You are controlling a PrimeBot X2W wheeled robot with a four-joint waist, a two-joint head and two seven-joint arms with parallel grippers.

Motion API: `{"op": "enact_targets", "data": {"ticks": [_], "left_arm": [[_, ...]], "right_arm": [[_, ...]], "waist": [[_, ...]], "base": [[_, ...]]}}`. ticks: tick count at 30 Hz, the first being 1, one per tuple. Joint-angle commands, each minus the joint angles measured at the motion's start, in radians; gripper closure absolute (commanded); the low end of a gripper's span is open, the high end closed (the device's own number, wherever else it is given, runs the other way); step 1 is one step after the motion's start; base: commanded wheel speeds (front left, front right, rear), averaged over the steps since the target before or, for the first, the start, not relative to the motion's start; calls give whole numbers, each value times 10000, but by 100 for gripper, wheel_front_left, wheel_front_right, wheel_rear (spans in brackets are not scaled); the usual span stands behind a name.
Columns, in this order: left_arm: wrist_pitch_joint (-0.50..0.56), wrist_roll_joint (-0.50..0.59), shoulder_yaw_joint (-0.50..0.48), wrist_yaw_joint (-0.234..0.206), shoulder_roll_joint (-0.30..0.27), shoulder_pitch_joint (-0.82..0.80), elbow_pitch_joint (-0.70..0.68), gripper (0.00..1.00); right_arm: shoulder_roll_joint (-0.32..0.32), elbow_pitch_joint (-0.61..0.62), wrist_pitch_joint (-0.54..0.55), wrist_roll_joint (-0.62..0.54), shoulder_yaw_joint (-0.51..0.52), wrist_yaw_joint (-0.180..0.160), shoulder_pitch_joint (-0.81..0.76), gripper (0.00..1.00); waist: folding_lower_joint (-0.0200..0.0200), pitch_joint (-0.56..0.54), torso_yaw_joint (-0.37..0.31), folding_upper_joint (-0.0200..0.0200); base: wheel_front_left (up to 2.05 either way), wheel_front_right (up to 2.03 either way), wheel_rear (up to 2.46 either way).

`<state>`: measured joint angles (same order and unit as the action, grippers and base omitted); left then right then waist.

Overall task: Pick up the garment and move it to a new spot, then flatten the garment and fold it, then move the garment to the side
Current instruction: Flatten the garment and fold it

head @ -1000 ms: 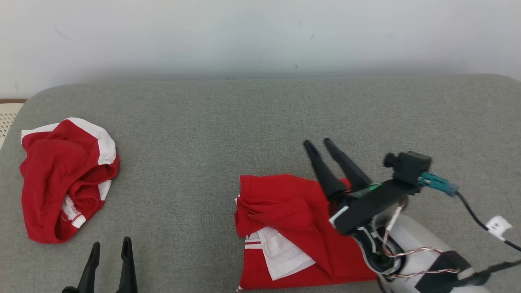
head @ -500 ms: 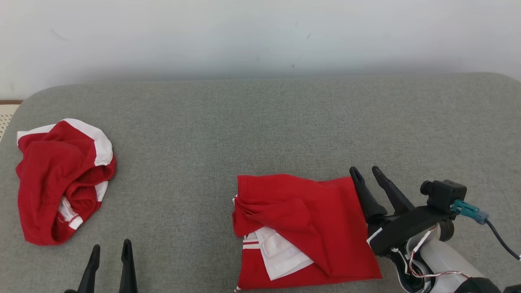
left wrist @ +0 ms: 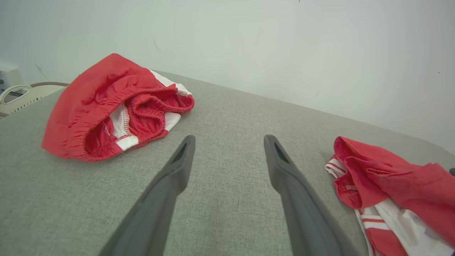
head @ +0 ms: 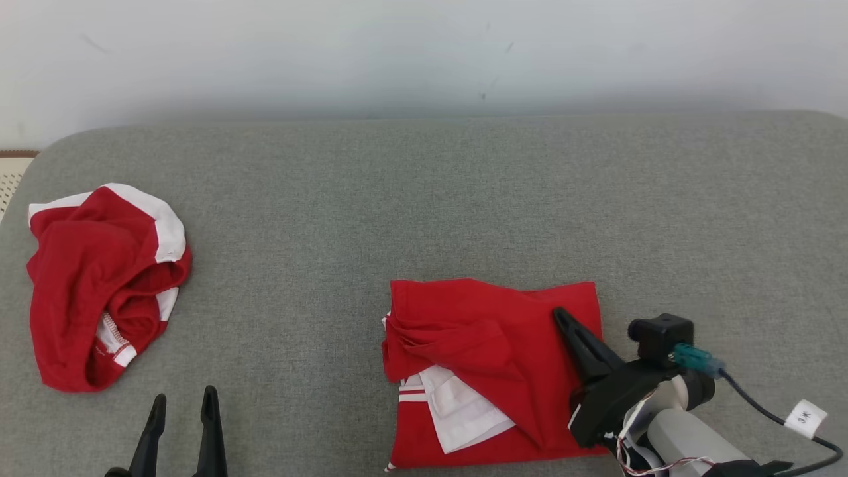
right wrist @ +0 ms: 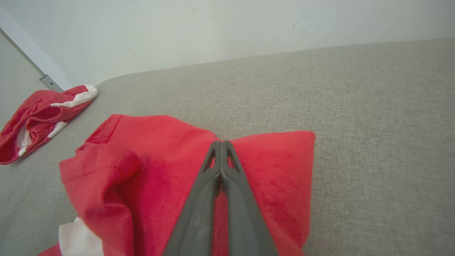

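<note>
While the right gripper [head: 562, 313] lies over the folded red garment [head: 477, 331], its two dark fingers are pressed together along their whole length, with no gap at the tips. Right wrist view confirms this: the joined tips [right wrist: 221, 143] sit at a crease near the garment's far edge, with red cloth on both sides. Whether any cloth is nipped between them cannot be told.

Garment position: on the grey upholstered surface [head: 424, 199], at roughly 5 o'clock from the surface's centre in the head view. It is folded into a rough rectangle. A loose red flap runs diagonally over it, and a white panel with red stripes [head: 457, 407] is exposed at its 7 o'clock corner. The right arm enters from 4 o'clock, its wrist camera [head: 660, 333] just beside the garment's 3 o'clock edge.

Left gripper [head: 184, 401]: at 7 o'clock in the head view, fingers spread wide apart, nothing between them. Left wrist view shows bare grey fabric in the gap, the gripper touching neither garment.

Second item: crumpled red shorts with white trim [head: 99, 285] at 9 o'clock, well apart from the folded garment and from both grippers.

A pale wall [head: 424, 53] borders the surface at 12 o'clock
</note>
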<state>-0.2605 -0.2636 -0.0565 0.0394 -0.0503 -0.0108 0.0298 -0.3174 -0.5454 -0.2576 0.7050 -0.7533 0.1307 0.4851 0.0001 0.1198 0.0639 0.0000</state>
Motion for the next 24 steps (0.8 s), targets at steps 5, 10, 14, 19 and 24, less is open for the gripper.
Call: {"op": "enact_targets", "data": {"ticks": [5,10,14,19,24], "left_arm": [[-38,-65,41,-43,-5,-82,-55,0],[-38,-79,-20,-17,-5,-161,-43,0],[-38,-90,-26,-16,-5,-213,-11,0],[-38,-82,-22,-43,-5,-226,-1,0],[-38,-86,9,-61,-5,-171,-24,0]], "right_arm": [[297,-683,-81,-706,-287,1,226,100],[534,-842,-83,-1174,-210,2,222,100],[749,-774,-85,-1322,-290,2,60,100],[974,-552,-85,-1376,-534,1,-142,100],[1106,-295,-85,-1397,-904,1,-352,100]], "waist": [[-1,127,137,0],[-1,240,245,0],[-1,279,281,0],[-1,277,315,0],[-1,225,354,0]], "base": [[0,0,0],[0,0,0],[0,0,0],[0,0,0],[0,0,0]]}}
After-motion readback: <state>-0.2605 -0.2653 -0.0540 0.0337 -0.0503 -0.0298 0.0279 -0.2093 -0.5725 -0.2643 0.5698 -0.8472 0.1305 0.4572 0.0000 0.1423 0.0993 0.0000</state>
